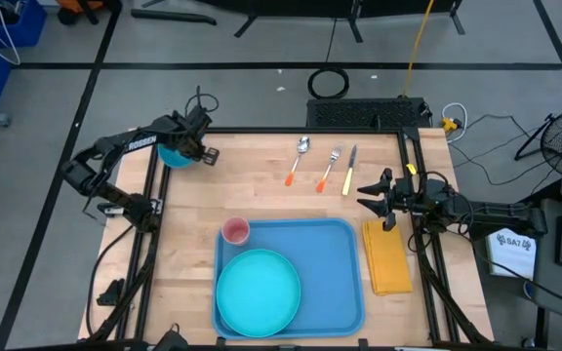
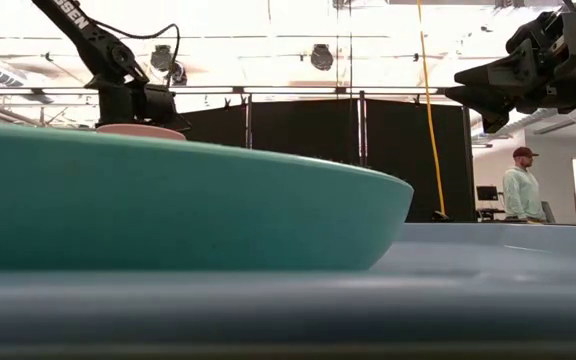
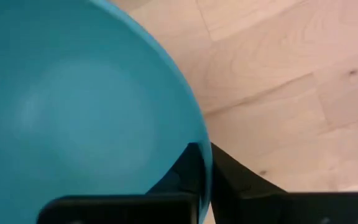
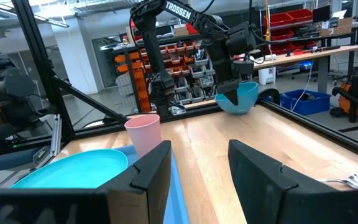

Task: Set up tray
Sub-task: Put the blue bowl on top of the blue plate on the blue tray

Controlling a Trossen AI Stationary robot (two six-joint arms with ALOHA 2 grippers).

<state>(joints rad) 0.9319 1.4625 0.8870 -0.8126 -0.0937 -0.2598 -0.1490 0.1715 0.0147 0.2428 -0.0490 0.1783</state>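
Teal bowl [image 3: 86,106] pinched by rim between left claw [image 1: 199,148] fingers, at far left table corner. Tray [image 1: 344,263] well toward near edge from that claw, holding plate [image 1: 258,291] and pink cup [image 1: 235,231]. Right claw [image 1: 371,195] spread, empty, above napkin [image 1: 389,258], cutlery [image 1: 325,166] just beyond. Step judged: bringing bowl to tray. Next: carry across, lower onto bare tray floor, clear of plate.

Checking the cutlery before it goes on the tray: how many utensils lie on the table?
3, in a row on the wooden table beyond the light-blue plastic tray: orange-handled spoon, orange-handled fork, yellow-handled knife. None looks hidden.
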